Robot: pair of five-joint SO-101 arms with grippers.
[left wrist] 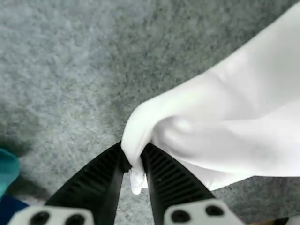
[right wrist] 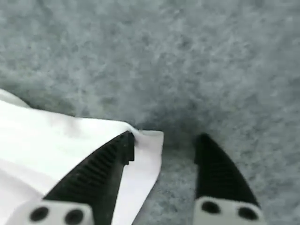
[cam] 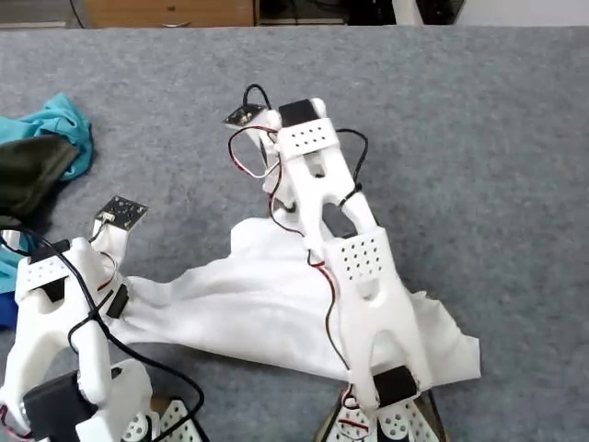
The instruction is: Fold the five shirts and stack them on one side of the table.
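1. On the grey table (cam: 479,138), a white shirt (cam: 267,313) lies spread out and crumpled in the middle, under the two arms.
2. At the shirt's left end, the left gripper (left wrist: 136,161) is pinched tight on a fold of the white cloth. The fold puffs up just past its tips.
3. At the far edge of the shirt, the right gripper (right wrist: 164,140) is partly open and holds nothing. One finger (right wrist: 110,159) sits over a corner of the white shirt. The other one is over bare table, just beside that corner.
4. By the left edge of the table is a messy pile of more shirts: a teal shirt (cam: 64,124), a dark shirt (cam: 32,170) lying against it, and a bit of a blue shirt (cam: 7,308) close to the left arm. The pile is apart from the white shirt.
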